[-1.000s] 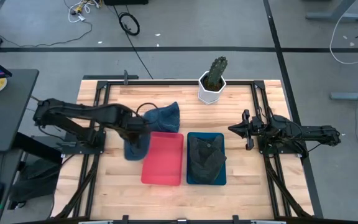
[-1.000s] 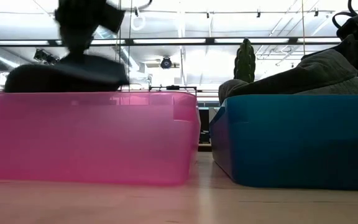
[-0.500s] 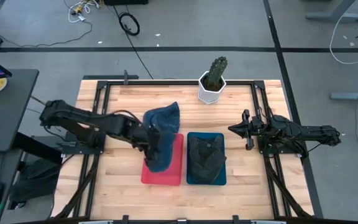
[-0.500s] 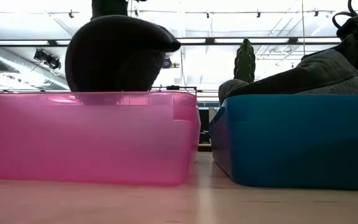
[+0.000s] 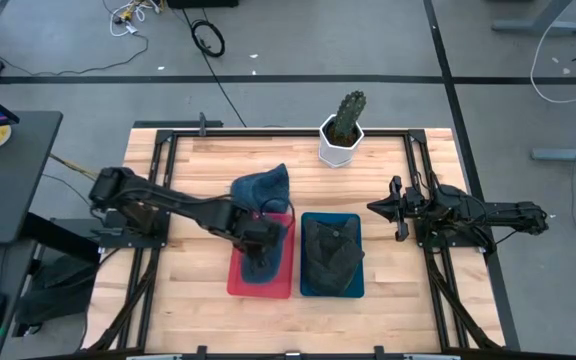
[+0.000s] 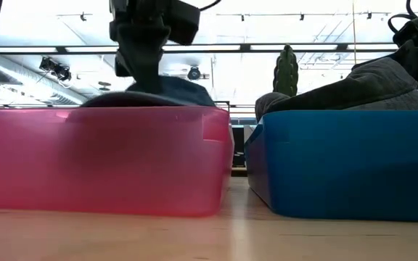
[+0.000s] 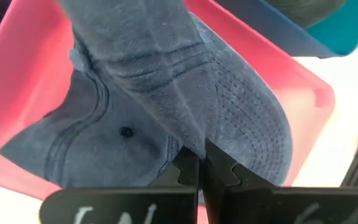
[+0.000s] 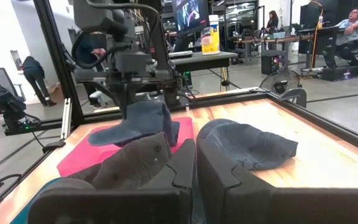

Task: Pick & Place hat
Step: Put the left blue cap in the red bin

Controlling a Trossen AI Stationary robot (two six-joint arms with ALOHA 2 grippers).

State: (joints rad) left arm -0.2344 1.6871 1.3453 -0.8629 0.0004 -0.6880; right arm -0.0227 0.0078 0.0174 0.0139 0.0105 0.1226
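Blue hat (image 5: 264,262) — in pink bin (image 5: 239,272)

Pink bin (image 6: 104,161) fills the left half of my frame, translucent, sitting on the tabletop (image 6: 209,235). Blue bin (image 6: 347,163) fills the right half, just beside it with a narrow gap between. Left pincer (image 6: 142,64) drops in from the upper left, dark, directly over the pink bin; I can't tell how its fingers stand. Under it a dark hat (image 6: 151,98) domes just above the pink rim, its lower part a shadow through the wall. A grey hat (image 6: 354,85) heaps above the blue bin's rim. Cactus (image 6: 287,70) stands behind, centre right. Ceiling lights run across the top.
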